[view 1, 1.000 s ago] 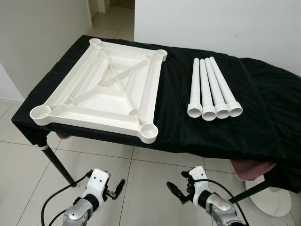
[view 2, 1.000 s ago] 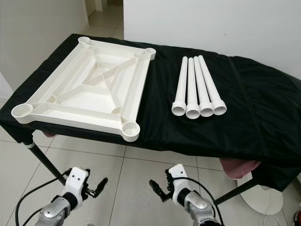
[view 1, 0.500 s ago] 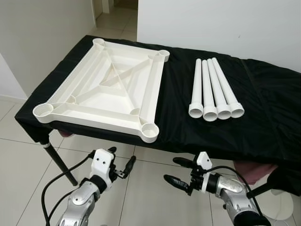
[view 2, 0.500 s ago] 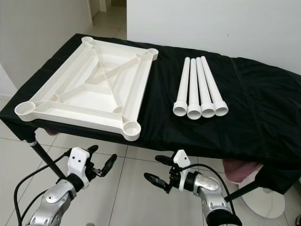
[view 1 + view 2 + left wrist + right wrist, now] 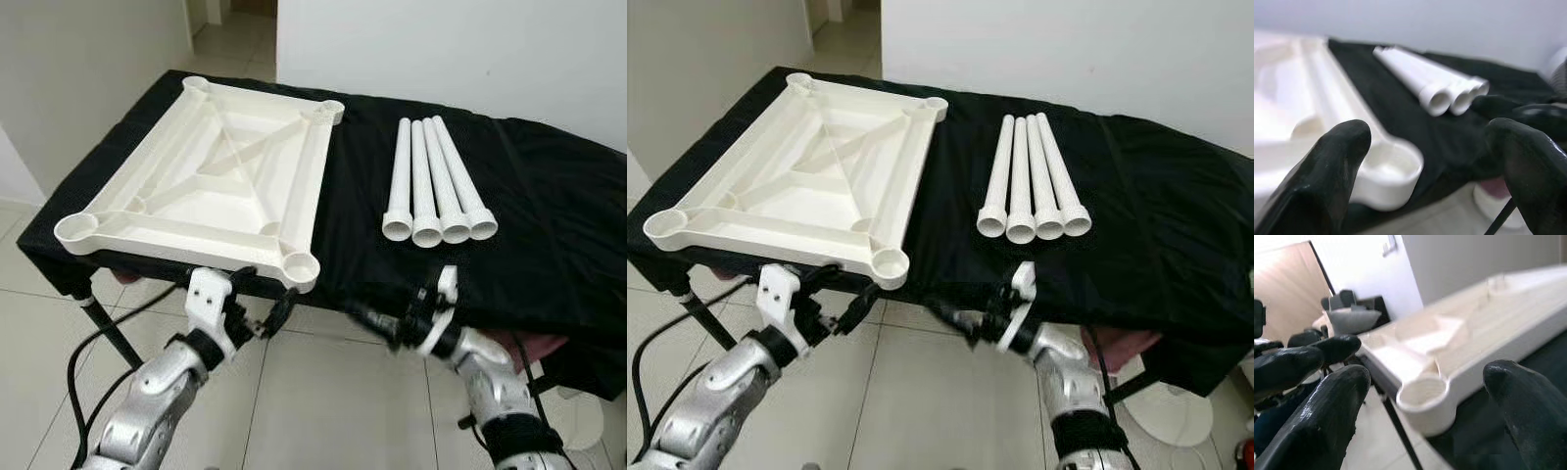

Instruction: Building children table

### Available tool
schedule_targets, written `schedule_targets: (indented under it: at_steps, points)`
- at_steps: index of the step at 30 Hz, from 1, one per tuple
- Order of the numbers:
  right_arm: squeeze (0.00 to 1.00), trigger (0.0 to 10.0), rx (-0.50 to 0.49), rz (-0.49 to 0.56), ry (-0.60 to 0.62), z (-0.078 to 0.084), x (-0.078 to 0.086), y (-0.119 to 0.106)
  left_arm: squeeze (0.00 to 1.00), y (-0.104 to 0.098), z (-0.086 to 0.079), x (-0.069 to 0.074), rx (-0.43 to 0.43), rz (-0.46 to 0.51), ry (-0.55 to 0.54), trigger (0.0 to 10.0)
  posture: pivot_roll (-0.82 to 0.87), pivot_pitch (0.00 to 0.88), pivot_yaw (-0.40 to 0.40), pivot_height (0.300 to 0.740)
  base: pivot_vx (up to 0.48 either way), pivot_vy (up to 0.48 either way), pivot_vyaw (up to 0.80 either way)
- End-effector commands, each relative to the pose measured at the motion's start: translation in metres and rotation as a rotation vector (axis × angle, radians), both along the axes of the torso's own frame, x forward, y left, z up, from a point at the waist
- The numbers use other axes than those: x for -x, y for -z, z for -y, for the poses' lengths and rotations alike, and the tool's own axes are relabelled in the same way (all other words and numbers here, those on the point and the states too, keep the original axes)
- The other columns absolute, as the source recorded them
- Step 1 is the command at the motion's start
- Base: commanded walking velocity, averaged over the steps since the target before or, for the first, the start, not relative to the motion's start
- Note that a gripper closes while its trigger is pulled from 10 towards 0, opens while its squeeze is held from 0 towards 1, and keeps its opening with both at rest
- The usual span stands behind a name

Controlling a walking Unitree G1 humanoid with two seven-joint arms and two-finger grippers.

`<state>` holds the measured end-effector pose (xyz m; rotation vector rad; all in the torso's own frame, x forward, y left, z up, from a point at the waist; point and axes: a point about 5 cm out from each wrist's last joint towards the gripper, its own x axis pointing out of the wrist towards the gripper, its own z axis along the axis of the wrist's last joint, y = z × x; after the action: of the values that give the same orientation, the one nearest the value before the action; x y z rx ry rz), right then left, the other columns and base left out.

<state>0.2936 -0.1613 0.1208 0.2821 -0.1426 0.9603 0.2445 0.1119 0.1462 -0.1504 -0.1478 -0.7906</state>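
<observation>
A white plastic tabletop (image 5: 196, 186) lies upside down on the left half of the black-clothed table, with a round socket at each corner. Several white legs (image 5: 431, 191) lie side by side to its right. My left gripper (image 5: 263, 299) is open at the table's front edge, just below the near right socket (image 5: 301, 266); that socket (image 5: 1386, 171) sits between its fingers in the left wrist view. My right gripper (image 5: 377, 318) is open, points left, and hovers at the front edge below the legs. The same socket (image 5: 1422, 394) lies ahead of it in the right wrist view.
The black cloth (image 5: 549, 196) hangs over the table's front edge. A black table leg (image 5: 108, 328) stands at the near left. Something pink (image 5: 529, 345) shows under the cloth at the right, near a white round base (image 5: 578, 421) on the tiled floor.
Both arms have risen from below table height to the table's front edge. The right gripper has turned to point left. The parts on the table have not moved.
</observation>
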Motion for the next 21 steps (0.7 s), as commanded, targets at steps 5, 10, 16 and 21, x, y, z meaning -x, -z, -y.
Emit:
schedule_targets:
  at_steps: [5,10,16,21]
  points:
    - [0.00,10.0,-0.126,-0.026,0.143,0.000,-0.015,-0.013,0.00,-0.010,0.007,-0.001,0.019,0.056,0.139,10.0,0.01,0.000,-0.037,0.740,0.000,0.000,0.00]
    - [0.00,10.0,-0.110,-0.063,0.311,-0.003,-0.031,-0.013,0.00,-0.016,0.005,-0.024,0.083,0.021,-0.034,10.0,0.00,0.000,-0.035,0.740,0.000,0.000,0.00]
    - [0.00,10.0,-0.089,-0.144,0.529,-0.005,-0.052,-0.017,0.00,-0.008,0.000,-0.056,0.034,-0.105,-0.233,10.0,-0.01,0.000,-0.040,0.740,0.000,0.000,0.00]
    - [0.00,10.0,-0.028,-0.123,0.595,-0.008,-0.059,-0.025,0.00,-0.014,-0.004,-0.074,0.022,-0.083,-0.287,10.0,-0.01,0.000,-0.050,0.740,0.000,0.000,0.00]
